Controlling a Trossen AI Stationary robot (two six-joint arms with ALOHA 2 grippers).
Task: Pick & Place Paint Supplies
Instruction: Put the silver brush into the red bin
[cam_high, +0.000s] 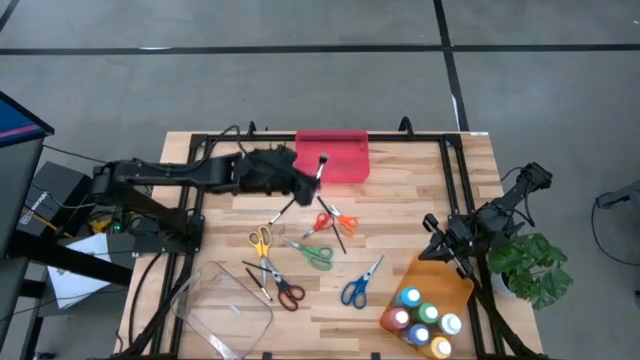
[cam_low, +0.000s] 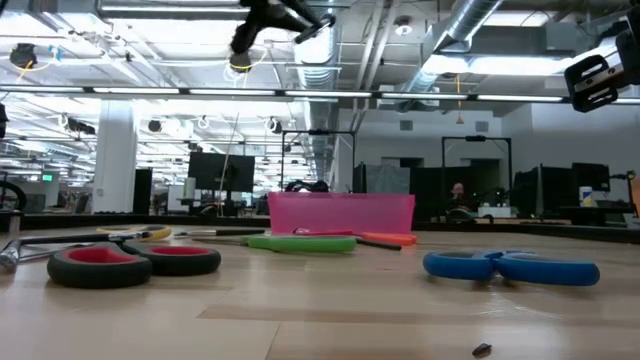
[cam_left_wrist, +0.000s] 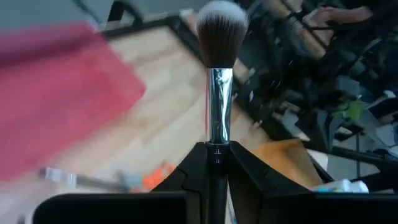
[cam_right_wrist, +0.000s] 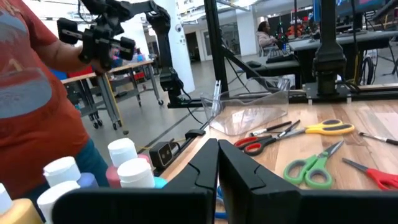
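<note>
My left gripper (cam_high: 302, 186) is raised above the table's middle, next to the red tray (cam_high: 333, 155), and is shut on a brush with a silver ferrule and a white-tipped head (cam_left_wrist: 222, 25). Another thin dark brush (cam_high: 331, 218) lies flat among the scissors: yellow (cam_high: 260, 240), green (cam_high: 314, 254), orange (cam_high: 343, 221), red (cam_high: 284, 293) and blue (cam_high: 356, 288). Several white-capped paint bottles (cam_high: 422, 318) stand in the orange tray (cam_high: 440, 275). My right gripper (cam_right_wrist: 217, 155) is shut and holds nothing, above that tray's far end. My left gripper pinches the brush between its two fingers, on the black handle just below the silver ferrule (cam_left_wrist: 216, 154). The brush is lifted clear of the table. Its head (cam_high: 323, 160) sticks out past the fingertips toward the red tray.
A clear plastic tray (cam_high: 225, 312) sits at the near-left corner. Black frame rails (cam_high: 452, 170) run along the table's sides and far edge. A green plant (cam_high: 530, 265) stands off the right edge. A person in an orange shirt (cam_right_wrist: 31, 93) stands beyond the table in the right wrist view.
</note>
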